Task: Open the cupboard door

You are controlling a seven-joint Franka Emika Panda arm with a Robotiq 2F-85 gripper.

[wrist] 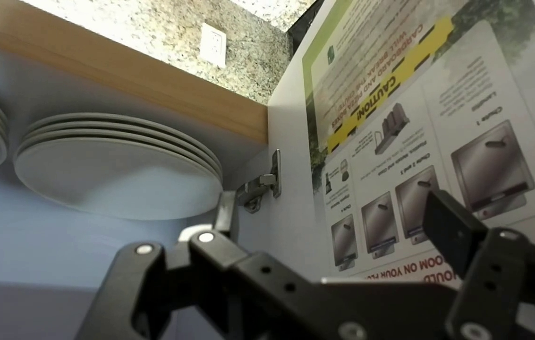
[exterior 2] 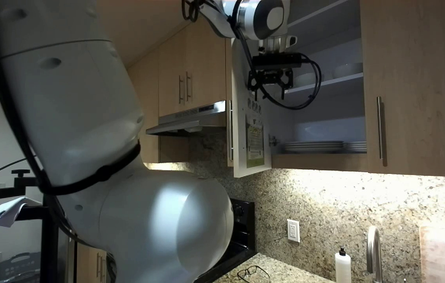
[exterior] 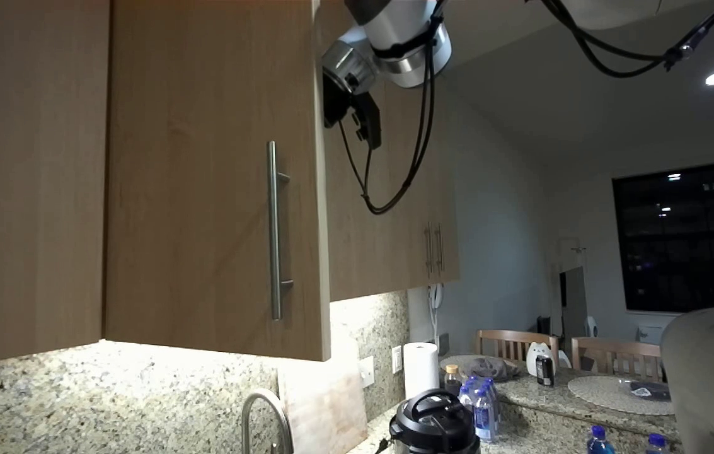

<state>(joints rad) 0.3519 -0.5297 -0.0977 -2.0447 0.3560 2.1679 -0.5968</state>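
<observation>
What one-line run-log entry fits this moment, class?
cupboard door: open | handle: ungripped | fingers: apart, holding nothing, door contact unclear | plates: stacked inside

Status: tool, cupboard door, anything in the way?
Tool open, gripping nothing. Cupboard door standing open, handle not held. In the way: tool sits on the door's inner side, would likely block closing.

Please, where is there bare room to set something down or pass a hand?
Bare counter lies between eyeglasses and pump bottle; a hand could probably pass above the plates, beneath the next shelf. Crowded: around the pot; by the open cupboard door, where the gripper hangs.
</observation>
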